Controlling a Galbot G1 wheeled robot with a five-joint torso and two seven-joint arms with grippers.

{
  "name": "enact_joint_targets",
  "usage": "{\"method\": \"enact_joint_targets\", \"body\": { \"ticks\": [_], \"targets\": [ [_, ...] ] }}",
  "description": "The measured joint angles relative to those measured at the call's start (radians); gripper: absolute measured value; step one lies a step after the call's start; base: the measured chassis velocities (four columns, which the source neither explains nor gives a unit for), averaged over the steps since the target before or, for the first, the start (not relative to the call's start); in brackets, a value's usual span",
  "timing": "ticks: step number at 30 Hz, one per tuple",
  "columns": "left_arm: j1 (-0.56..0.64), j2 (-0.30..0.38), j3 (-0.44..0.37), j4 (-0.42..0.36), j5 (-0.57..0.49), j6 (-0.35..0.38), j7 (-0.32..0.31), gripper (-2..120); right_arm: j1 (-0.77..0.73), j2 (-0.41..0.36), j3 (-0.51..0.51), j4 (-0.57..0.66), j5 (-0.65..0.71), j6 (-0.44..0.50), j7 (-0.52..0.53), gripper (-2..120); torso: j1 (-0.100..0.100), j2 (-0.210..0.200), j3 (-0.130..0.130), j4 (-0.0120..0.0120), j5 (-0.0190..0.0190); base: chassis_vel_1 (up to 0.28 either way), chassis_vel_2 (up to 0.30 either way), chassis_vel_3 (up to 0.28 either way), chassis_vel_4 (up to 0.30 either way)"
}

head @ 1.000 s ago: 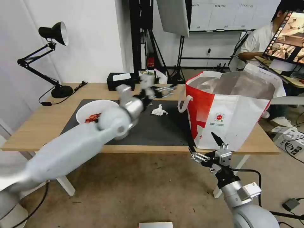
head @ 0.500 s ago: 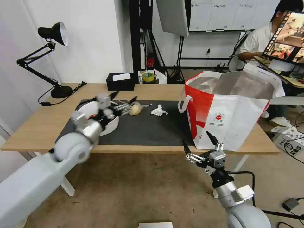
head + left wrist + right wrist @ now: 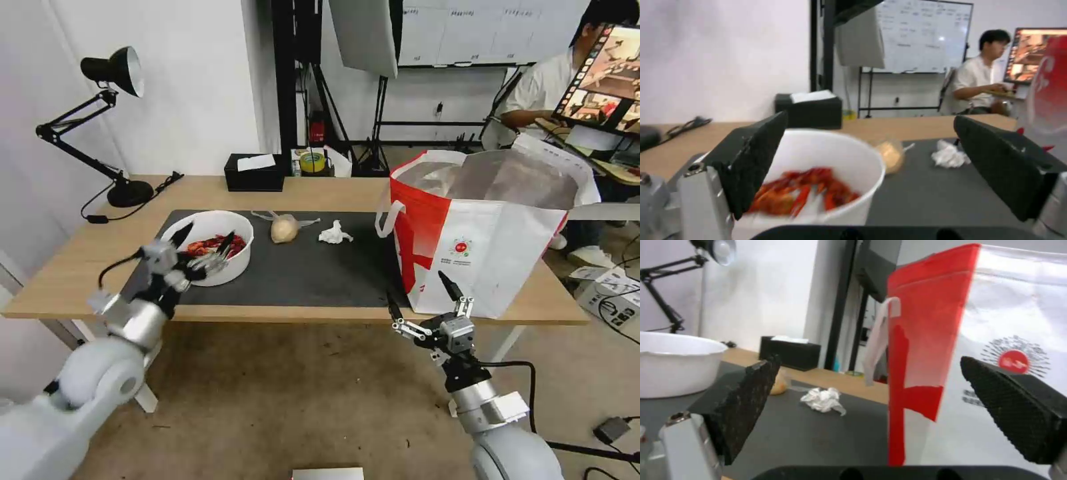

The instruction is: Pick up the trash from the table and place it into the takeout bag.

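My left hand point(image 3: 202, 248) is spread wide and empty at the bowl's point(image 3: 230, 227) near rim, at 9 o'clock on the desk point(image 3: 80, 260), drawing back above it. Right hand point(image 3: 423, 301) open, empty, parked below the takeout bag point(image 3: 493, 247) at 3 o'clock.

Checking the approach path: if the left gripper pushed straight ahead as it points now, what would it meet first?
Most likely nothing on the mat: the open left gripper points about level, above the rim of the white round bowl of red crayfish shells, and would pass over it. Depth is uncertain.
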Motion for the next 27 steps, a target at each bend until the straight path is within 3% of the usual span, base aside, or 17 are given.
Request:
{"method": "enact_joint_targets", "body": {
  "ticks": [4, 12, 27],
  "targets": [
    [0.09, -0.075, -0.047, -0.003, 0.048, -0.028, 0.013, 100, -0.027, 0.02, -0.004, -0.004, 0.0, 0.005, 0.057, 100, 0.0, 0.0, 0.0, 0.0, 0.0, 0.0, 0.0, 0.0, 0.0],
    [0.148, -0.146, -0.082, 0.012, 0.103, -0.058, 0.016, 100, -0.076, 0.048, -0.013, -0.015, 0.056, 0.007, 0.149, 100, 0.0, 0.0, 0.0, -0.0003, 0.0002, 0.0, 0.0, 0.0, 0.0],
    [0.162, -0.179, -0.073, 0.044, 0.129, -0.061, 0.023, 100, -0.106, 0.068, -0.038, -0.077, 0.066, 0.012, 0.155, 100, 0.0, 0.0, 0.0, -0.0003, 0.0001, 0.0, 0.0, 0.0, 0.0]
  ]
}}
